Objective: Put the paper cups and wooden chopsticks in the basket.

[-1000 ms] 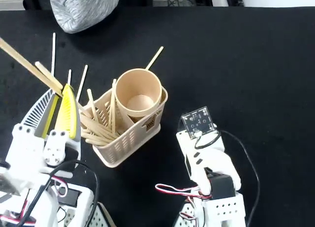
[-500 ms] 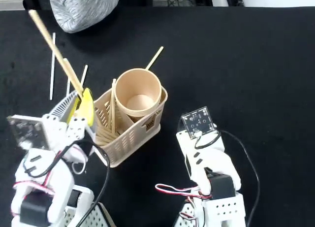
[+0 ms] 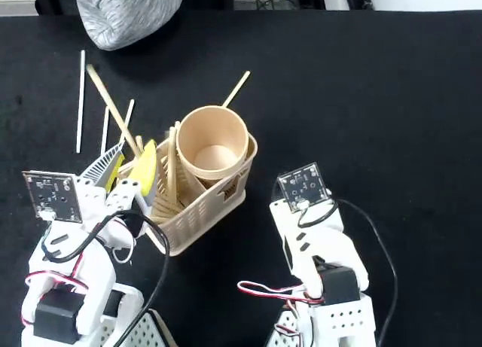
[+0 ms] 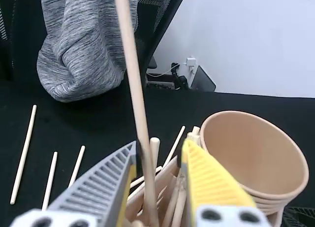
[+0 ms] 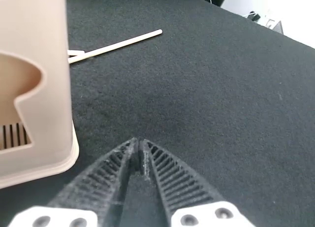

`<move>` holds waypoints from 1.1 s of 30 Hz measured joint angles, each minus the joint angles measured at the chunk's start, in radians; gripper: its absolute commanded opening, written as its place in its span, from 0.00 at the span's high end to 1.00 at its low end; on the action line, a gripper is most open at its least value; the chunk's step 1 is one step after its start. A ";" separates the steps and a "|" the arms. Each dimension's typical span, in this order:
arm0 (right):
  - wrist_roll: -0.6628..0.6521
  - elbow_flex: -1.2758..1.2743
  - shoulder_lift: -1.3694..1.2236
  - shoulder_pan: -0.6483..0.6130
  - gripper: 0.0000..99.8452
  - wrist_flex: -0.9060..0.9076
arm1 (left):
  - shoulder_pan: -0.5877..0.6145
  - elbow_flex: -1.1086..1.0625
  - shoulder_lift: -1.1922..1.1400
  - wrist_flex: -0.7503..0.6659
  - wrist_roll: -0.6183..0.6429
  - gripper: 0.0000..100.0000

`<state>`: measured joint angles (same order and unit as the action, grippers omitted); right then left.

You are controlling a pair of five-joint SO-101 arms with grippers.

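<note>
Standing steeply in the basket (image 3: 205, 210), the long chopstick (image 4: 132, 64) has its lower end down among the sticks already packed into the compartment beside the paper cup (image 3: 214, 154). A second ago we were carrying it out over the table, well to the side of the basket. Since then the left arm has swung it in and tipped it up, so its free end now points away over the cloth.

Our left gripper (image 4: 161, 144) sits right over that compartment. Its jaws look parted wider than half a second ago: the stick rests along the grey jaw with a clear gap to the yellow one, so we judge it let go rather than pinched. That would mean this stick is as good as delivered, though it may yet slide or tip as the arm pulls back.

The cup is nested in the basket's other compartment. Several sticks remain on the table, three (image 3: 80, 102) lying near each other past the left arm and one (image 3: 236, 89) just behind the cup, so we judge the job unfinished. Our right gripper (image 5: 140, 150) has not stirred and rests just beside the basket, jaws pressed together on nothing.
</note>
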<state>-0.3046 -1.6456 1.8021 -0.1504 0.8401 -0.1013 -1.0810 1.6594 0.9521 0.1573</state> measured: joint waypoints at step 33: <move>0.000 0.000 0.000 0.000 0.99 -0.012 | 0.601 0.279 -0.781 -0.031 -0.321 0.82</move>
<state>-0.3046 -1.6456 1.8021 -0.1504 0.8278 0.5002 -0.8017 0.8784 0.9214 -0.1634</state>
